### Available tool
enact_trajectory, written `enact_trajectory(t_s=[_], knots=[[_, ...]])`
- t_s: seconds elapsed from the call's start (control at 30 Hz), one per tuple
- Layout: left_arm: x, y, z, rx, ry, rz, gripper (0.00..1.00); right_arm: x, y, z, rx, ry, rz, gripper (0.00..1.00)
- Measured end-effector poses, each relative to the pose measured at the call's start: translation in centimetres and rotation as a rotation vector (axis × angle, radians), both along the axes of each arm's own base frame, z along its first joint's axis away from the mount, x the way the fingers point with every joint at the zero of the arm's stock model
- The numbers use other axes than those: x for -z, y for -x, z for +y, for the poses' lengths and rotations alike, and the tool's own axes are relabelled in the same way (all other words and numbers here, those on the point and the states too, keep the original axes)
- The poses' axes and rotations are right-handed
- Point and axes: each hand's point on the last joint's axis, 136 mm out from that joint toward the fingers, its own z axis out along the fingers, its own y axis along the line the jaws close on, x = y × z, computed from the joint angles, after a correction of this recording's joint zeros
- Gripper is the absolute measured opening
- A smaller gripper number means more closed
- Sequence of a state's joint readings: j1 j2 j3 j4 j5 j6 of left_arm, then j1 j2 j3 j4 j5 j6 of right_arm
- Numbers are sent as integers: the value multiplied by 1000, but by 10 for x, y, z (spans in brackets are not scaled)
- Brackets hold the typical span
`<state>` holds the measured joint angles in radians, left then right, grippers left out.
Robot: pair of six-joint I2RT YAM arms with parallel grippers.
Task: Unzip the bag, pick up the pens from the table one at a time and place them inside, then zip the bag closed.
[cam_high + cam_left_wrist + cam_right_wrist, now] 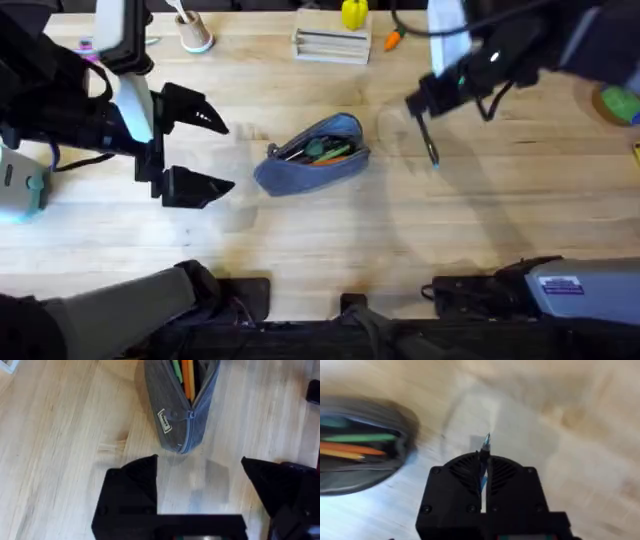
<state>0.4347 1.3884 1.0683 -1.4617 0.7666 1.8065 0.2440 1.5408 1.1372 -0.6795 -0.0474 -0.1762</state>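
Your right gripper (pixel 428 128), upper right of the overhead view, pinches the pen (pixel 430 145); the unzipped bag (pixel 312 153) lies centre, facing your wide-open left gripper (pixel 205 150).

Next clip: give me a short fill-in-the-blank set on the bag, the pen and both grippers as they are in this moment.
1. The zipper of the bag is ____, with green and orange pens showing inside.
2. The right gripper is shut on a black ____ with a bluish tip.
3. The left gripper has its fingers ____, with nothing between them.
4. The bag lies on the table between the two ____.

Missing words: open; pen; open; grippers
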Motion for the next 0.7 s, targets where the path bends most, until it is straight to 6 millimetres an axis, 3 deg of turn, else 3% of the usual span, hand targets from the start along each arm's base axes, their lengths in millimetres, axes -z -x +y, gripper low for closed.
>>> enact_trajectory(t_s=[0.17, 0.27, 0.5, 0.7], knots=[[0, 0, 0, 0, 0, 0, 993, -92, -21, 50, -245, -170, -273, 41], [0, 0, 0, 0, 0, 1, 993, -123, -13, 87, -439, -280, -367, 40], [0, 0, 0, 0, 0, 2, 993, -135, 41, 162, -962, -437, -460, 37], [0, 1, 0, 0, 1, 3, 993, -122, 65, 194, -1246, -399, -543, 35]])
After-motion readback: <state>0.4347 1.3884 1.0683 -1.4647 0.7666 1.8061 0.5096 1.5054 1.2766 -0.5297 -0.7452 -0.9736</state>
